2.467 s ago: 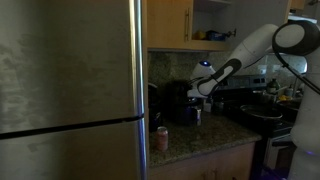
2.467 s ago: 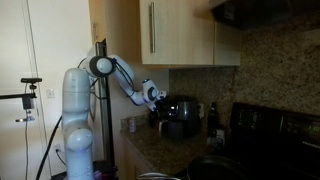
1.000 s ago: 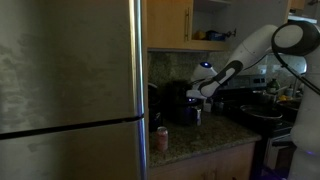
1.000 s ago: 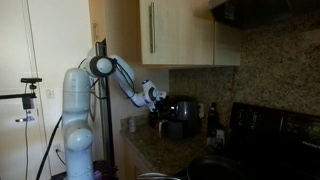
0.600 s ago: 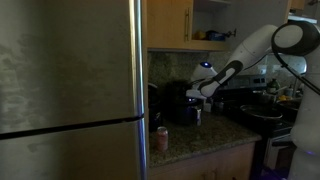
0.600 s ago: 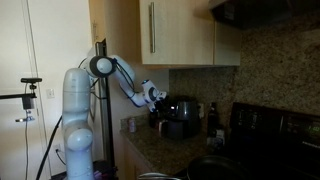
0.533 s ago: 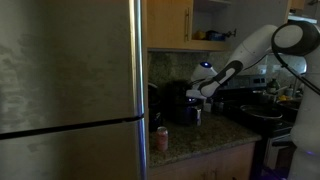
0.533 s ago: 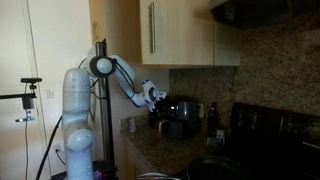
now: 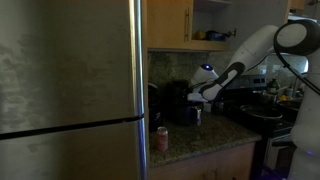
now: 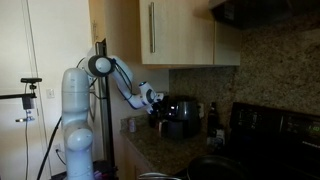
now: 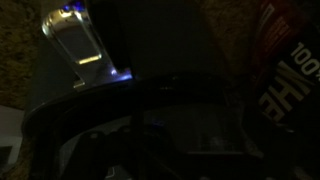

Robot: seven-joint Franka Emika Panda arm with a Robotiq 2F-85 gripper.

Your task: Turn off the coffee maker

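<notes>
So the coffee maker (image 9: 178,103) is the black box sitting on the speckled counter (image 9: 205,135), pushed back under the cabinets (image 10: 165,35), just past the edge of the big fridge (image 9: 70,90). There's a little red can (image 9: 162,138) out in front of it near the counter edge.

My guess is it's hard plastic: stiff, no give, and probably light enough to skid on that smooth stone if I shove it. So I wouldn't grab it at all, just give the switch one short poke with a fingertip, pushing toward the wall so the body stays braced.

My claw (image 9: 197,98) hangs right up against its side in both exterior views (image 10: 158,102). Honestly I can't tell whether it's spread or clenched, and the wrist view is so murky I can't spot the switch either.
</notes>
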